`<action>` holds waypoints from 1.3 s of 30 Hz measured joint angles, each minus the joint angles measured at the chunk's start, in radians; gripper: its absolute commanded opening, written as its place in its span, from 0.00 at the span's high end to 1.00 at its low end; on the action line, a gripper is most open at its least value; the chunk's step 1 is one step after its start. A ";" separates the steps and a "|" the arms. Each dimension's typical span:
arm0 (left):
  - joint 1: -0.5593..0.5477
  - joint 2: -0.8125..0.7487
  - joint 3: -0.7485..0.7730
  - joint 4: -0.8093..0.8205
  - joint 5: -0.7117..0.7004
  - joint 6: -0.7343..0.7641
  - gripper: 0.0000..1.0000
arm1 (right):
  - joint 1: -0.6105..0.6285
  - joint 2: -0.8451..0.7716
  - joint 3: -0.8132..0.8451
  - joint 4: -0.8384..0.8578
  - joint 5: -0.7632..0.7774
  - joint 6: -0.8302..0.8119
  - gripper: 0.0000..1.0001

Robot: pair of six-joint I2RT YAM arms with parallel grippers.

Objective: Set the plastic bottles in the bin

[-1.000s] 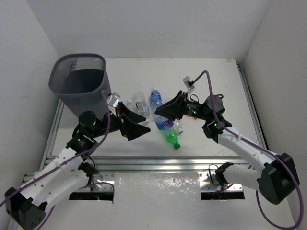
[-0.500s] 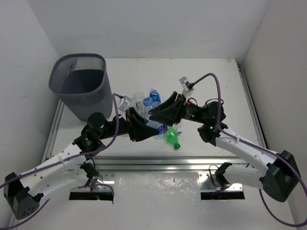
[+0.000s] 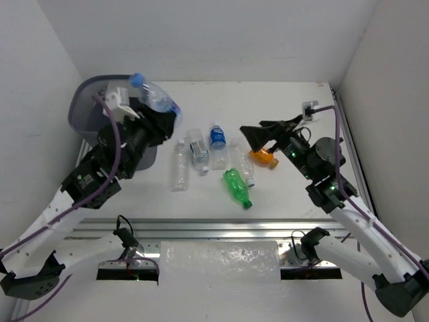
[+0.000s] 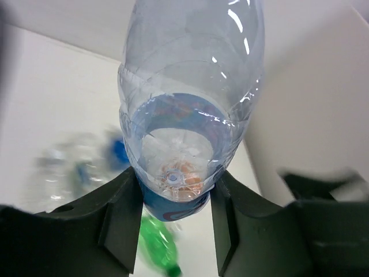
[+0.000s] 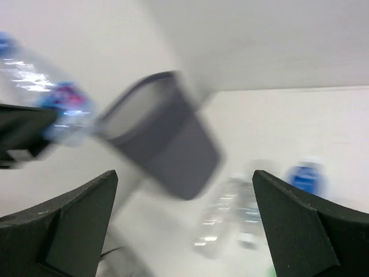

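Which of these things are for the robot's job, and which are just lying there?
For the job: held bottle, left gripper, green bottle, orange bottle, clear bottles, bin.
Just there: purple cable, metal rail.

bin (image 5: 164,135) blurry, loose btls (image 5: 230,216) smeared

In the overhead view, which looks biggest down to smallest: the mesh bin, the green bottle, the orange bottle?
Largest: bin.
Then: green bottle.
Smallest-looking: orange bottle, but it is partly hidden, so unsure.
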 measured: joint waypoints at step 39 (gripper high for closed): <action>0.605 0.022 0.018 -0.126 0.618 0.199 0.00 | -0.374 0.960 0.247 -0.563 -0.032 -0.683 0.81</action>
